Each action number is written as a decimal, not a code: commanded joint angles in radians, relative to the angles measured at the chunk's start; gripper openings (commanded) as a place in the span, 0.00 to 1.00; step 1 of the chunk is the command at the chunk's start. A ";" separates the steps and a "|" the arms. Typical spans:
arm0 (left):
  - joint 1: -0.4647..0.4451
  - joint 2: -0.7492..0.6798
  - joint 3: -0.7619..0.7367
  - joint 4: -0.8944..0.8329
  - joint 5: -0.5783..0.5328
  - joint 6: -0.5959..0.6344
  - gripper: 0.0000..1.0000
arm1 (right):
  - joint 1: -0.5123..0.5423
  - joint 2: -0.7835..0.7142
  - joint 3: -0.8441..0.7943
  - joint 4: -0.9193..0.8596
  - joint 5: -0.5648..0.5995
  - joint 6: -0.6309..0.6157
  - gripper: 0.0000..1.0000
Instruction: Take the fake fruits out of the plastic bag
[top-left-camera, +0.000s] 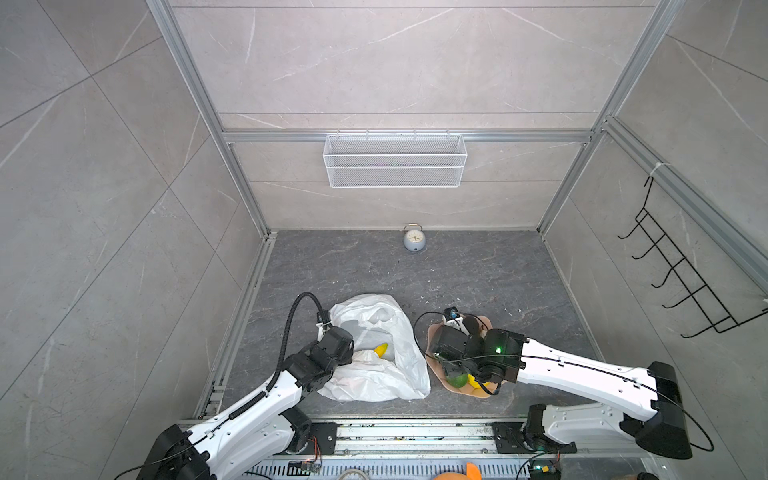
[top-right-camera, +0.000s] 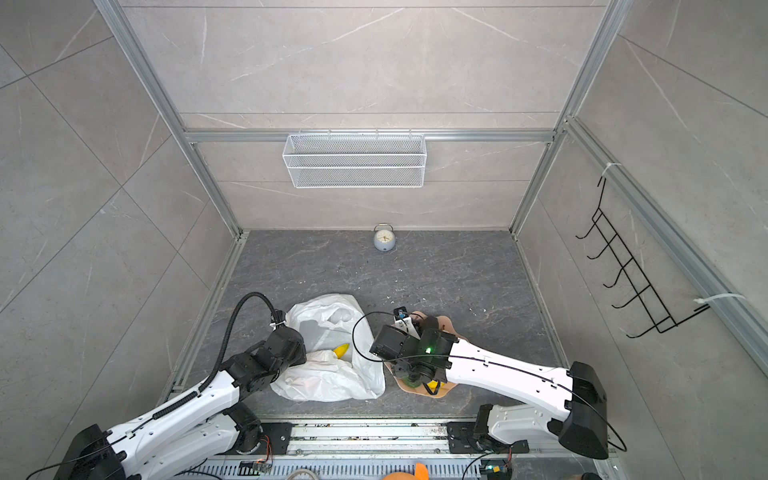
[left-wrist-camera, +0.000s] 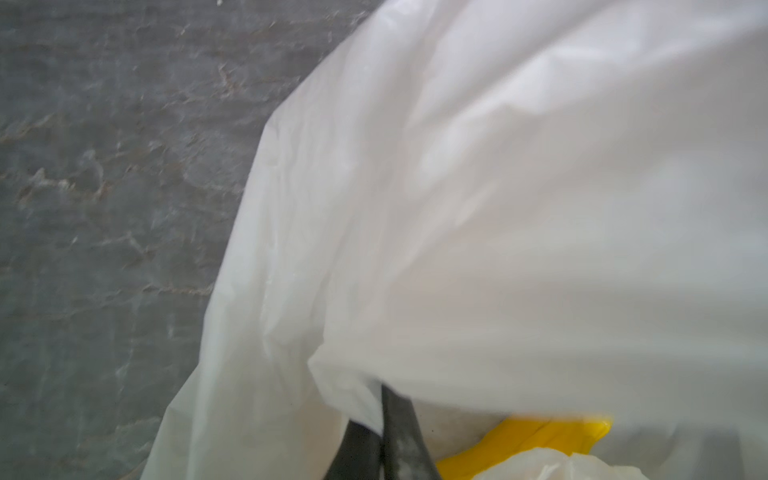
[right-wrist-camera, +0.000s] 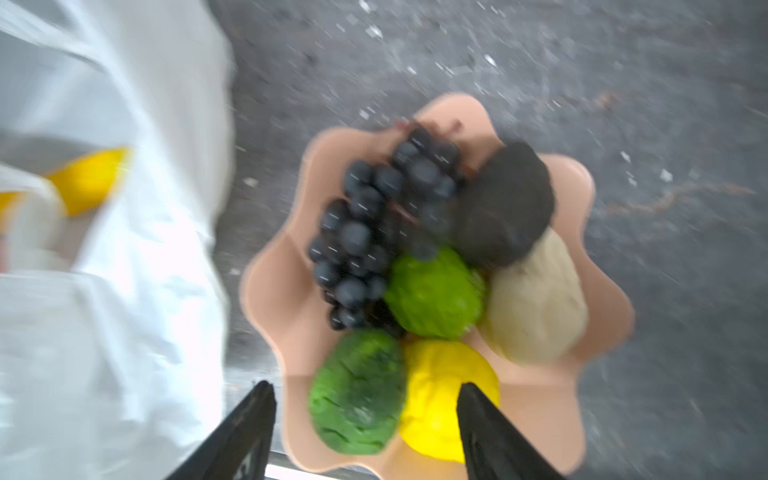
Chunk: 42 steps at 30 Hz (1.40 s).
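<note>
both top views: the plastic bag (top-left-camera: 376, 374) lies crumpled on the dark grey desk (top-left-camera: 478, 270), near its front edge, mouth open upward. just beside it on the right stands a peach-pink scalloped bowl (top-left-camera: 434, 334); whether the two touch i cannot tell.

left wrist view: my left gripper (left-wrist-camera: 381, 399) is at the near-left rim of the bag, jaws together and clamped on a fold of the white film, which drapes over the tips. a yellow banana (left-wrist-camera: 540, 432) shows just past the jaws, inside the bag. in a top view its tip (top-left-camera: 381, 350) peeks out through the bag's mouth. it is the only fruit i can see in there.

right wrist view, blurred: my right gripper (right-wrist-camera: 365, 390) hangs over the bowl, jaws apart, with nothing gripped between them. in the bowl i see:
- a dark purple grape bunch (right-wrist-camera: 374, 232) on the side towards the bag
- a black lumpy fruit (right-wrist-camera: 503, 203) against the grapes
- a light green fruit (right-wrist-camera: 436, 291) in the middle
- a beige fruit (right-wrist-camera: 536, 299) on the side away from the bag
- a dark green fruit (right-wrist-camera: 357, 395) and a yellow fruit (right-wrist-camera: 436, 415) side by side below the jaws

background, in both top views: a small grey alarm clock (top-left-camera: 414, 240) stands at the back of the desk, well apart from the bag. a white wire basket (top-left-camera: 395, 160) hangs on the rear wall and a black hook rack (top-left-camera: 681, 270) on the right wall.
</note>
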<state>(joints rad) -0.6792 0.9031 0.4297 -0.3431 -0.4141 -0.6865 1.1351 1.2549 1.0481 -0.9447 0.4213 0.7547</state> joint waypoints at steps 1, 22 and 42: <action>0.009 0.029 0.047 0.135 0.058 0.114 0.00 | 0.007 0.033 0.029 0.226 -0.081 -0.050 0.69; -0.004 -0.196 -0.023 -0.110 0.169 -0.072 0.00 | 0.066 0.552 0.186 0.664 -0.343 -0.003 0.60; -0.005 -0.196 -0.159 -0.076 0.081 -0.299 0.00 | 0.209 0.568 0.071 0.536 -0.144 -0.160 0.57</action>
<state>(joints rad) -0.6800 0.7120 0.2817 -0.4576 -0.3134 -0.9661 1.3479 1.8122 1.1275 -0.3733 0.2325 0.6220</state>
